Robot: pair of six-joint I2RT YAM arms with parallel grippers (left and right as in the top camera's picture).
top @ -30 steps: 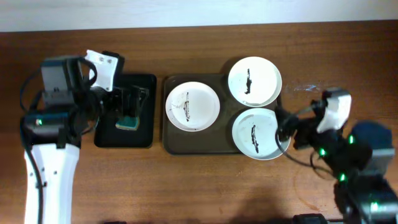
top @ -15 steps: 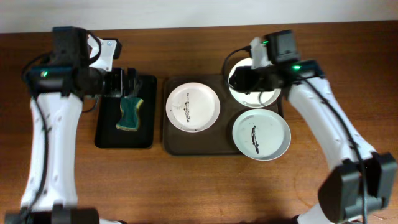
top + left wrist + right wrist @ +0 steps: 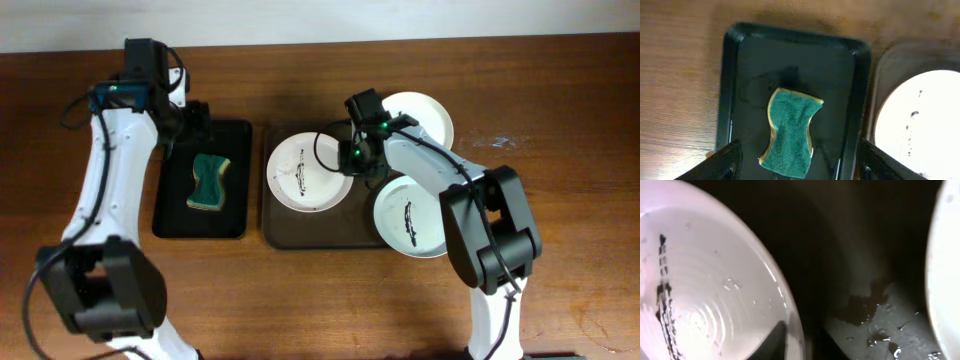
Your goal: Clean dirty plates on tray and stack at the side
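R gripper (image 3: 352,160) moved from back plate (image 3: 425,115) to left plate's (image 3: 300,172) rim, grip unclear; L gripper (image 3: 801,161) splayed above sponge (image 3: 790,132).

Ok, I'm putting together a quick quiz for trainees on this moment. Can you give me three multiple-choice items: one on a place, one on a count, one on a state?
1. Where does the green sponge lie?
A) on the black tray
B) on a plate
C) held in a gripper

2. How many white plates show from overhead?
A) two
B) three
C) four

3. How is the left gripper?
A) shut on the sponge
B) shut on a plate
C) open, holding nothing

Answers:
1 A: the sponge rests on the black tray's floor.
2 B: three can be counted.
3 C: in the left wrist view its fingers stand wide apart, either side of the sponge.
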